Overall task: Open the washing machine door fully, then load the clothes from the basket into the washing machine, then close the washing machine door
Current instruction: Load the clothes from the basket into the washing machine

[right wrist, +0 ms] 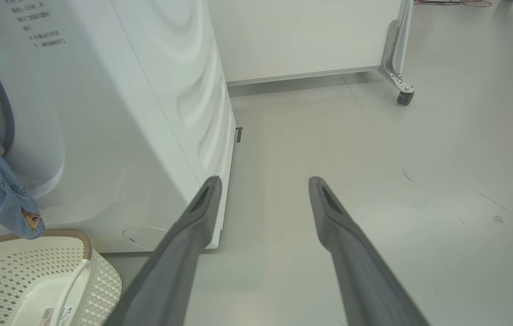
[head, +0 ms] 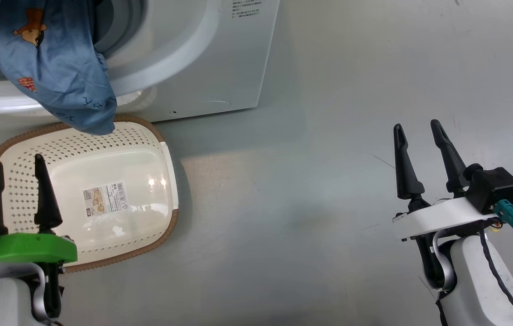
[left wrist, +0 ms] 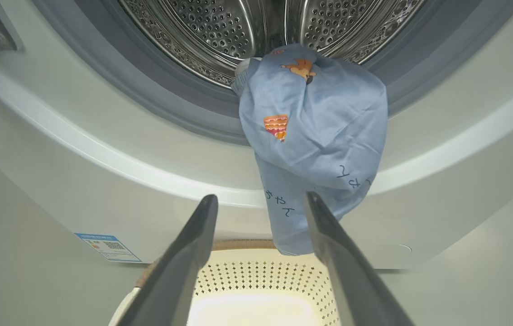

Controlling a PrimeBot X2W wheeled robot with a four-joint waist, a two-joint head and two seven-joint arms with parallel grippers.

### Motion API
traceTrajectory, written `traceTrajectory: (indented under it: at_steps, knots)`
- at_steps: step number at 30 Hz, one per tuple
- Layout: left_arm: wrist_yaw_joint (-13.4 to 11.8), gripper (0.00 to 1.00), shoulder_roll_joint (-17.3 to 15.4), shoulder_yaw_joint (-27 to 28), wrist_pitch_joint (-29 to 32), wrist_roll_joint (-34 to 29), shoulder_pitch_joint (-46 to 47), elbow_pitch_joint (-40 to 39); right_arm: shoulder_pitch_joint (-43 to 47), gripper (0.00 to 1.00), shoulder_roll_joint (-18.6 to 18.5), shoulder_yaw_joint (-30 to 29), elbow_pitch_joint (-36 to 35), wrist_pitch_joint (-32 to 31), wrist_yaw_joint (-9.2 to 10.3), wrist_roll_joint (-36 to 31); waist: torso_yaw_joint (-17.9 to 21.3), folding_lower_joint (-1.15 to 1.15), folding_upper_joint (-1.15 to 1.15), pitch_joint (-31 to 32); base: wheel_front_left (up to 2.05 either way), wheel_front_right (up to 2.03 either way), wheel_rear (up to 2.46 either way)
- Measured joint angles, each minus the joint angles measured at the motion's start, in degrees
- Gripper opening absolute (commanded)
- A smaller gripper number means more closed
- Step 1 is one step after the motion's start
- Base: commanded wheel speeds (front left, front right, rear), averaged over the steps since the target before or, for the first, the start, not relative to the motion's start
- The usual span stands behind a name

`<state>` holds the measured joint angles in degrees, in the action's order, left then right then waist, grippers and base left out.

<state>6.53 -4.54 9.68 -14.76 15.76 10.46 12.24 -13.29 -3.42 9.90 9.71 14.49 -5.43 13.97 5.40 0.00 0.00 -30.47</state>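
Meanwhile, a soft blue garment printed with orange-brown cartoon figures (left wrist: 324,127) hangs half out of the big white front-loading washing machine (head: 220,59). Its upper part lies in the mouth of the perforated steel drum (left wrist: 202,31), and the rest drapes over the grey rubber seal (left wrist: 147,86) and the white front lip. Its lower end dangles just over the far rim of the small cream-white perforated plastic basket with a brown woven-look rim (head: 172,226). The basket stands on the grey floor (head: 306,203) right in front of the machine, a printed label showing on its bare bottom. The left gripper (head: 18,161), on a green mount, hovers over the basket's near left side with its two long dark fingers spread wide, gripping nothing and pointing toward the hanging cloth. The right gripper (head: 417,124) is just as wide open and empty-handed above bare floor, well apart to the right of the machine and basket.
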Motion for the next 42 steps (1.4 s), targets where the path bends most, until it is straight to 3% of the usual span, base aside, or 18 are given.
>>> traceTrajectory:
  at_steps: [23,42]
  knots:
    - [0.0,1.00,1.4,1.4,0.0,-0.7,-6.4,-5.3,0.0,1.00,0.0,-0.1,-0.1,0.0,-0.09,0.0,0.2,0.00,0.00,-0.7,0.00,0.00,0.00]
    - [0.3,1.00,1.5,0.4,0.0,-2.0,-6.2,-3.3,0.0,1.00,0.1,0.8,0.1,0.0,-0.58,0.0,1.2,0.00,0.00,-1.0,0.00,0.00,0.00]
